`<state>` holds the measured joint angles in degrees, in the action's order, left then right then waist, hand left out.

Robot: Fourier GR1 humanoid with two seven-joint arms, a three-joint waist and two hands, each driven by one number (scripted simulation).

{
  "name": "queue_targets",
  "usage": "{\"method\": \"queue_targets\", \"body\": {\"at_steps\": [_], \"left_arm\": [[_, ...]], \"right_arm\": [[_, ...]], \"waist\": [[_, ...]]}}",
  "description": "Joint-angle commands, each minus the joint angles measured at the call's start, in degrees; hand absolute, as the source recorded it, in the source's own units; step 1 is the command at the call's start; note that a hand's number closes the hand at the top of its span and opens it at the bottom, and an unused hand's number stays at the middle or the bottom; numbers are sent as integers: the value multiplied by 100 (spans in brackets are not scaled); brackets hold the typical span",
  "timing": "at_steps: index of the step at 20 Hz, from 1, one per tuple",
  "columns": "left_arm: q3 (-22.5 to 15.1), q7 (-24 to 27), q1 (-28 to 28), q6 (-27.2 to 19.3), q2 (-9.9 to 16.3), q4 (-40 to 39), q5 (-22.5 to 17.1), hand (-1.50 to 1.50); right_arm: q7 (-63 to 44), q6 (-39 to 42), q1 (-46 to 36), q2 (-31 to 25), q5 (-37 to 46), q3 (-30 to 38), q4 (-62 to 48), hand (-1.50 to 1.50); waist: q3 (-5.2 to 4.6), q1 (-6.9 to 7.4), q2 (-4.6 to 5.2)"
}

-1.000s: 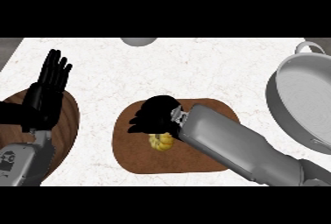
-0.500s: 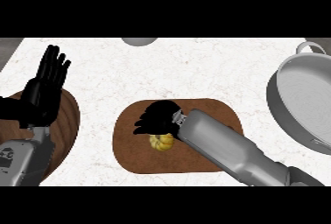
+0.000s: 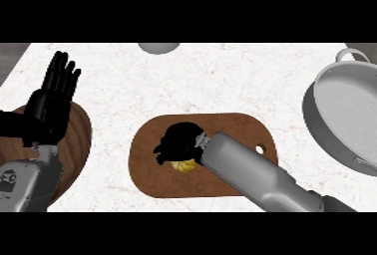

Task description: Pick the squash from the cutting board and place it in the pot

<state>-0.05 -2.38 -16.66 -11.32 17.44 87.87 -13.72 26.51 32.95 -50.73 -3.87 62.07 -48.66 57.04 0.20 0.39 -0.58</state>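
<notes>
Barely moved since before: right hand [image 3: 179,143] curled over small yellow squash [image 3: 185,166] on brown oval wooden cutting board [image 3: 243,130], lift and carry to grey metal pot [image 3: 346,117] far right pending, left hand [image 3: 53,102] spread, resting.

We see a white counter [image 3: 221,84] flecked with faint reddish-brown veining. The cutting board [image 3: 243,127] is dark brown wood, and so is the round board [image 3: 77,129] at the left. The squash [image 3: 185,166] shows pale yellow. The pot [image 3: 342,119] is light grey metal. Both hands, left [image 3: 52,104] and right [image 3: 177,142], are black on grey forearms.
</notes>
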Motion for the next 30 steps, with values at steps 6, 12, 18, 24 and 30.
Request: {"method": "queue_targets", "body": {"at_steps": [6, 12, 18, 24, 30], "left_arm": [[196, 185, 233, 298, 3, -30, -87, 0], [125, -174, -99, -45, -127, 46, 202, 0], [324, 72, 500, -39, -40, -74, 149, 0], [522, 64, 545, 31, 111, 27, 47, 0], [294, 96, 634, 19, -84, 221, 115, 0]], "right_arm": [[545, -119, 448, 226, 332, -258, 218, 150], [-321, -701, 1037, 281, 638, 220, 908, 150], [-2292, -1870, 3006, 382, 206, 965, 2190, 150], [-3358, -2610, 4471, 281, 503, 802, 4255, 150], [-4567, -2711, 5222, 62, 1243, 929, 6540, 150]], "waist": [[-21, -17, 53], [-17, -86, 37], [-1, -606, -110], [-16, -624, -123], [-22, -469, -84]]}}
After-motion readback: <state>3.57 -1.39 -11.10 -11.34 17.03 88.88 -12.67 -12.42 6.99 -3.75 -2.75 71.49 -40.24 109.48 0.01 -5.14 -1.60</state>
